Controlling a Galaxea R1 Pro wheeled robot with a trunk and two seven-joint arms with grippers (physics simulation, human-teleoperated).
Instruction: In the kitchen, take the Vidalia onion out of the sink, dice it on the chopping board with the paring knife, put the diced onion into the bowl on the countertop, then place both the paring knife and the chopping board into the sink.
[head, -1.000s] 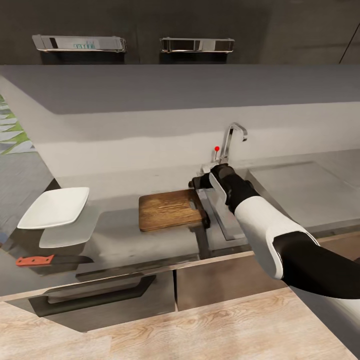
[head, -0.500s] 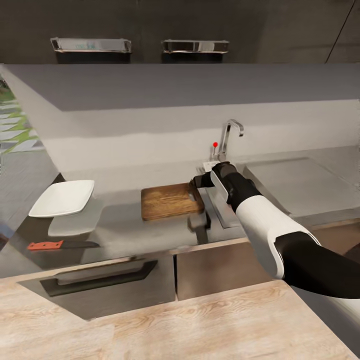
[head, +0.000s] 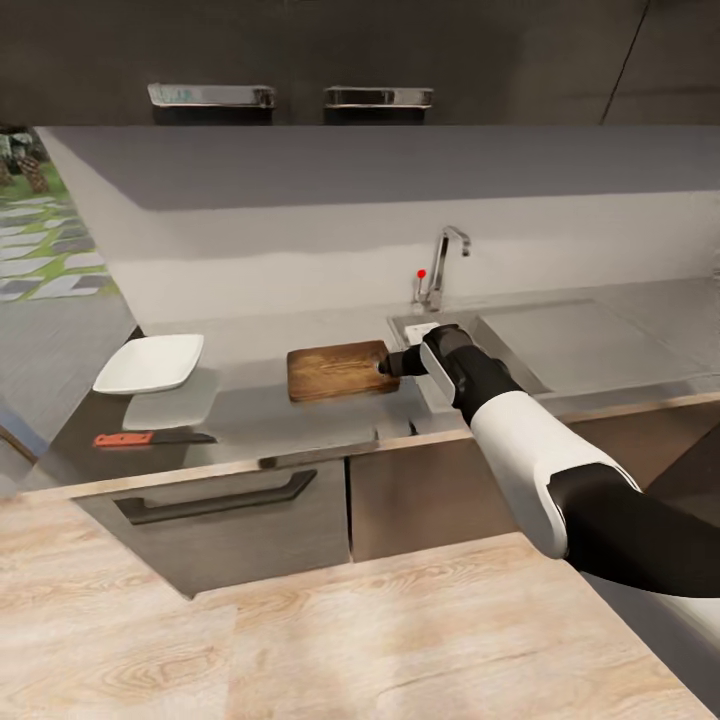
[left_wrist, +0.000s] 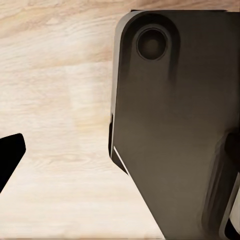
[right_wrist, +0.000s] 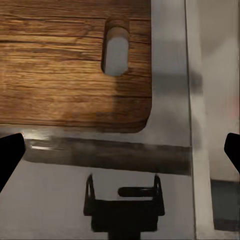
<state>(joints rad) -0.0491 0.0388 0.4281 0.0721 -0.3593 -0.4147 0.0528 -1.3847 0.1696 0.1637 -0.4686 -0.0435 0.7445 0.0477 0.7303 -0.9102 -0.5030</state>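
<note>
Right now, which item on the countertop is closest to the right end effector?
The chopping board: its slotted end sits beside the right end effector. The bowl and paring knife lie far off.

We count one chopping board (head: 337, 370) on the desk (head: 270, 425), with a single handle slot (right_wrist: 116, 51) near one end. One white bowl (head: 150, 363) sits at the far left, and one paring knife (head: 150, 438) nearer us. There is one sink (head: 500, 345) with one faucet (head: 443, 262). Two steel handles (head: 211, 95) hang overhead, one drawer handle (head: 215, 497) below.
</note>
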